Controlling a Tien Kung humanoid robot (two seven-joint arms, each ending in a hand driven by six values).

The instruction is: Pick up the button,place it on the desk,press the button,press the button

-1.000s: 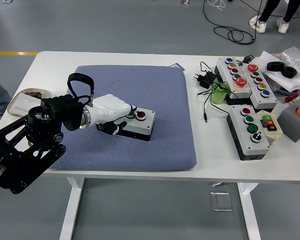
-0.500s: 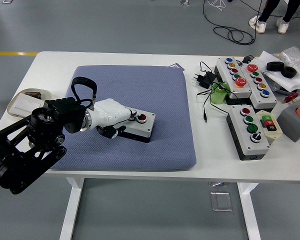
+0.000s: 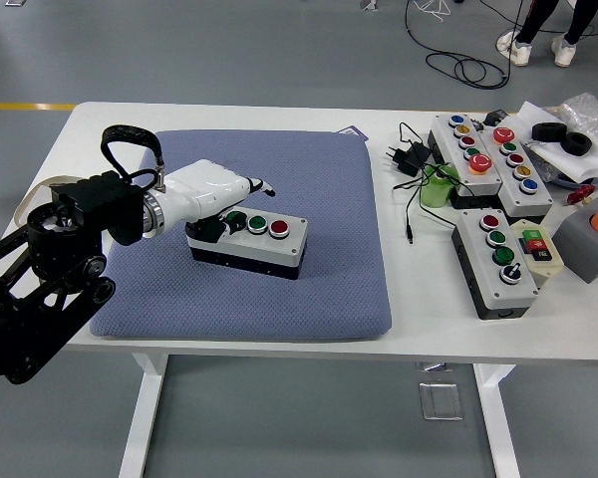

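Button box [image 3: 249, 242] sits on blue pad [image 3: 259, 229], left of centre, long side running left-right, green and red buttons visible on top. Left hand [image 3: 211, 192] white, over the box's left end, fingers loosely curled, one fingertip poking right above the box top; not gripping it. Can't tell if it touches the box. Black left arm [image 3: 50, 279] comes in from lower left. Right side of table [image 3: 399, 299]: three more button boxes [image 3: 498, 261], black adapter with cable [image 3: 407, 157], orange cone at the edge. Tray [image 3: 35, 204] behind the arm, far left.
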